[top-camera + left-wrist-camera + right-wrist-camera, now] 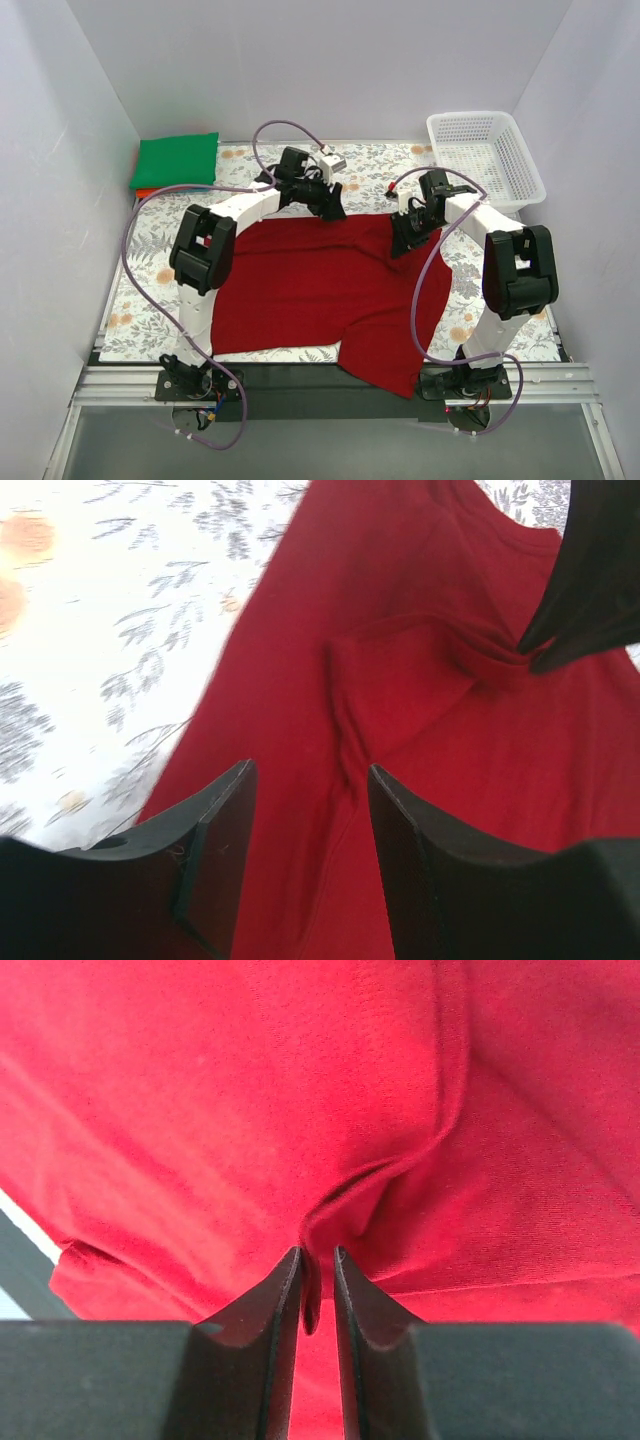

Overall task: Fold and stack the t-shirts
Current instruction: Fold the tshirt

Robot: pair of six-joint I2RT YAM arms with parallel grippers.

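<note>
Beneath green shirt (176, 160), orange shirt (146, 192) seems mostly hidden.

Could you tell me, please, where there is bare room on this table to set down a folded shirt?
Free: the strip of floral cloth left of the dark red t-shirt, along the left wall; the far strip between the green t-shirt and the basket. Crowded: the middle, covered by that shirt.

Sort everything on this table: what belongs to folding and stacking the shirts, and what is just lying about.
Belongs to the job: red shirt, spread out and pinched by the right pincer; folded green shirt; orange shirt under it.
Lying about: white basket; flowered table cover.
</note>
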